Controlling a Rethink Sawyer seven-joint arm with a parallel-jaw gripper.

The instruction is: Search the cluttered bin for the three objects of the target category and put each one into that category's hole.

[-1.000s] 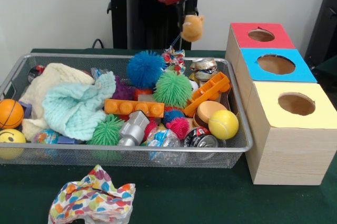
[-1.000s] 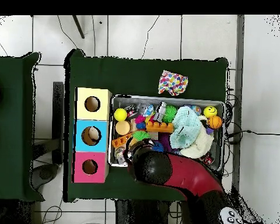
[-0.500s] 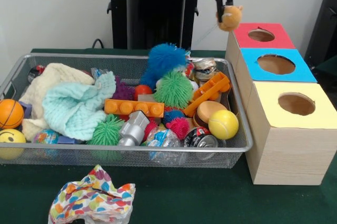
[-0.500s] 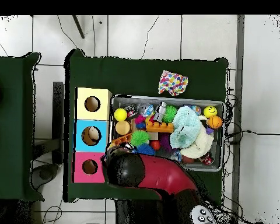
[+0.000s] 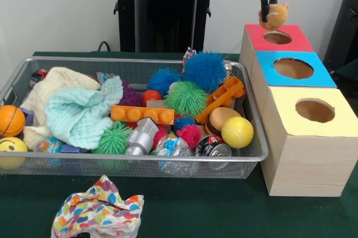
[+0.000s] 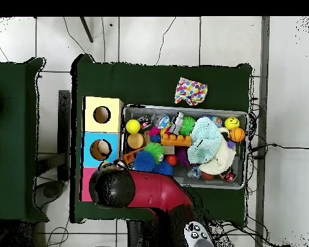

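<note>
In the front view my gripper is shut on the tan-brown plush animal and holds it just above the red-topped box, a little left of its round hole. In the overhead view my arm covers the red box and the plush. The wire mesh bin sits left of the boxes, full of toys; it also shows in the overhead view. The duck and the tiger are hidden or out of view.
The blue-topped box and yellow-topped box stand in front of the red one. The bin holds spiky pom balls, a yellow ball, an orange brick and a knitted cloth. A patterned cloth lies on the table.
My gripper has carried the tan-brown plush from above the bin's back right corner rightward to over the red box. The blue pom ball has rolled right within the bin.
</note>
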